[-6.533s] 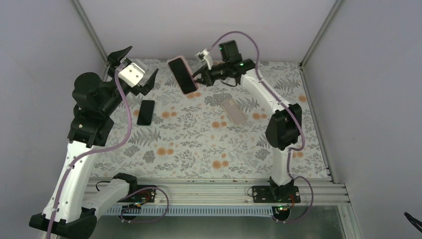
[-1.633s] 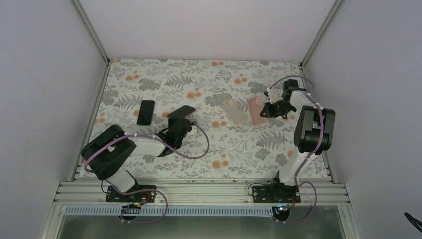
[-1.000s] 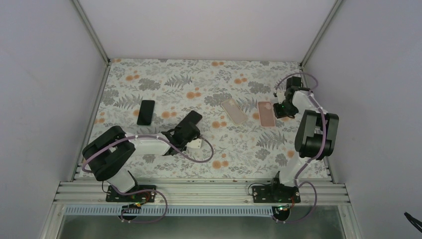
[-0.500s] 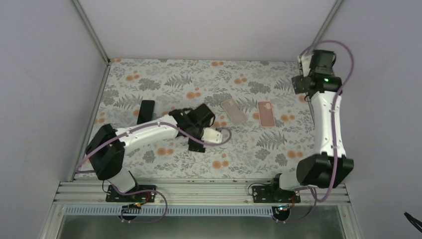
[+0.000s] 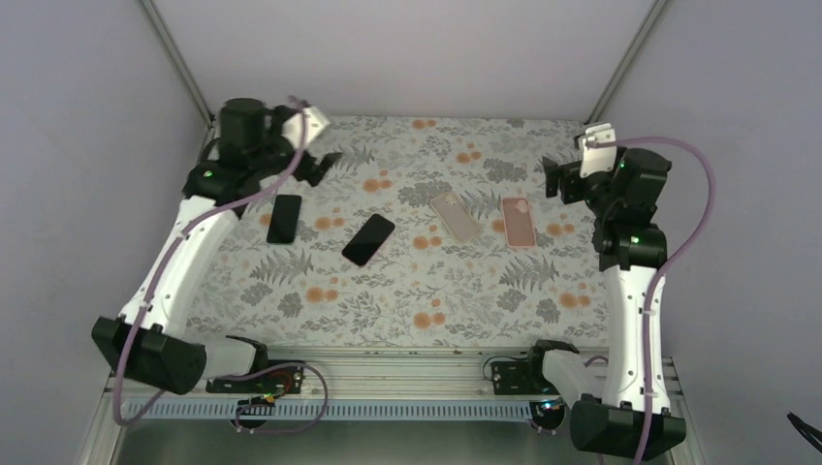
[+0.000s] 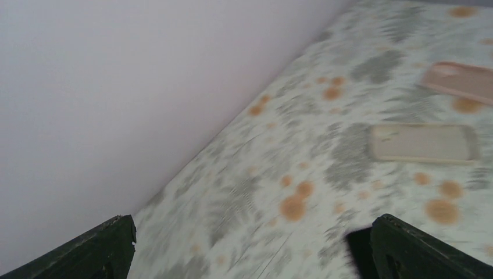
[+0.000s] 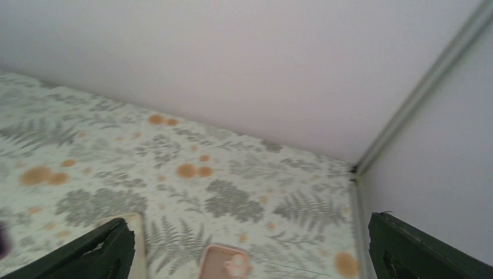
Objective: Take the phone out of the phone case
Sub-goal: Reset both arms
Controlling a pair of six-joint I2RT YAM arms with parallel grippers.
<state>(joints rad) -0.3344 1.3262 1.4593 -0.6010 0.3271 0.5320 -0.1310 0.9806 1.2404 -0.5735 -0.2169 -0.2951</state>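
Flat black phone (image 5: pixel 368 239) lies left of pink rectangular case (image 5: pixel 519 221) on grey-walled, fern-printed table (image 5: pixel 388 300), left end effector (image 6: pixel 250 226) and right end effector (image 7: pixel 250 226) spread.

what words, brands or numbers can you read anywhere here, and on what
None can be read.
Middle phone and left phone: dark, blank faces.
Pink case and beige case: any marking is too small to read.
Mat: floral pattern only, no writing.
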